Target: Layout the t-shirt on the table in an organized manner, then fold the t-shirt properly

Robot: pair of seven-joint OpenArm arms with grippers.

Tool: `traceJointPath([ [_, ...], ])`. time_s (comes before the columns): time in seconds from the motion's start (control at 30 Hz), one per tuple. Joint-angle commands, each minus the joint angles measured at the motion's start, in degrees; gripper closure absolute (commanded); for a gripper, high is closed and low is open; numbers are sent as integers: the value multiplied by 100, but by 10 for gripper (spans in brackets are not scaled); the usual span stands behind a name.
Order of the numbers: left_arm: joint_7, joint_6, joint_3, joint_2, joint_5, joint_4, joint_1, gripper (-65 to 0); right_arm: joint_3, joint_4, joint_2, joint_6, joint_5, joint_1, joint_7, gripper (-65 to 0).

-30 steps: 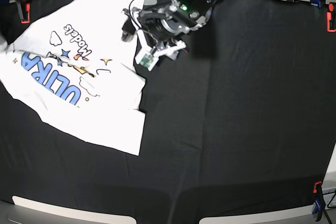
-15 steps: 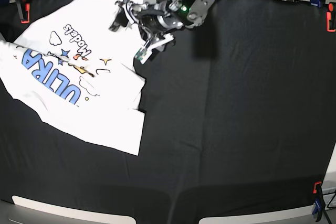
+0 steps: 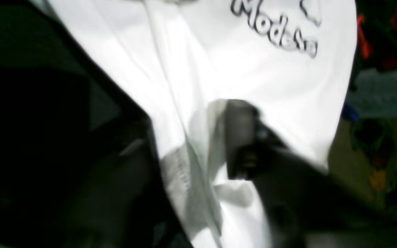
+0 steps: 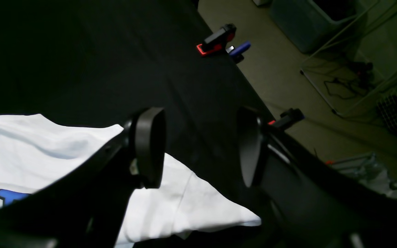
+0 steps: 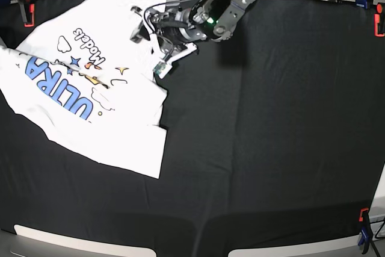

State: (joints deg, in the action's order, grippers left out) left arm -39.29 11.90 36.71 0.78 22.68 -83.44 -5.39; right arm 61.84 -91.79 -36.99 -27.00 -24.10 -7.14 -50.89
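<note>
One t-shirt (image 5: 90, 82), white, print side up, lies rumpled on the far-left part of the black tabletop (image 5: 271, 130). Right pincer (image 4: 198, 148): jaws stand wide apart, nothing between them, hovering over a white corner of the shirt near the tabletop's edge. Left pincer (image 5: 141, 28) sits at the shirt's far right edge; wrist view blurred, one dark finger (image 3: 240, 137) pressed against bunched white cloth, grip cannot be told. Four clamps (image 5: 27, 11) counted at tabletop edges in base view.
</note>
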Motion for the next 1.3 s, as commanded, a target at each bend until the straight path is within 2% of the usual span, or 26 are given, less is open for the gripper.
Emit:
traceJointPath([
  [0.0,74,35,15,81,74,-76,37,-72,39,-98,-201,20,-59,48,129,-319],
  [0.03,74,35,15,79,76,-76,48,-17,39,-98,-201,20,-59,48,129,-319],
  [0.07,74,35,13,81,76,-76,52,0,39,-98,-201,20,-59,48,129,-319],
  [0.37,61,35,13,79,79,-98,63,0,39,-98,-201,20,-59,48,129,-319],
  [0.6,-452,37,13,79,74,-498,63,0,39,-98,-201,17,-103,48,35,-319],
  [0.63,-575,37,13,79,74,-579,63,0,39,-98,-201,-13,-284,46,-94,-319],
  [0.67,-695,37,13,76,74,-660,63,0,39,-98,-197,-197,-577,46,-317,-319],
  [0.77,-1069,37,13,76,74,-837,63,0,-11,-98,-160,-1185,-2041,46,-1204,-319],
  [0.83,-1172,35,13,66,63,-848,63,0,-164,-98,-118,-1300,-2872,44,-1384,-319],
  [0.93,-1180,35,13,7,-308,-848,48,0,-651,-94,-90,-1300,-3412,48,-1379,-319],
  [1.0,-1217,33,13,-74,-564,-848,48,0,-1193,-61,-46,-1300,-3532,50,-1283,-319],
  [1.1,-1215,31,13,-249,-636,-848,48,0,-2229,-33,52,-1300,-3180,48,-898,-319],
  [1.27,-1213,31,13,-439,-614,-848,48,0,-3899,-33,133,-1300,-2070,382,79,-319],
])
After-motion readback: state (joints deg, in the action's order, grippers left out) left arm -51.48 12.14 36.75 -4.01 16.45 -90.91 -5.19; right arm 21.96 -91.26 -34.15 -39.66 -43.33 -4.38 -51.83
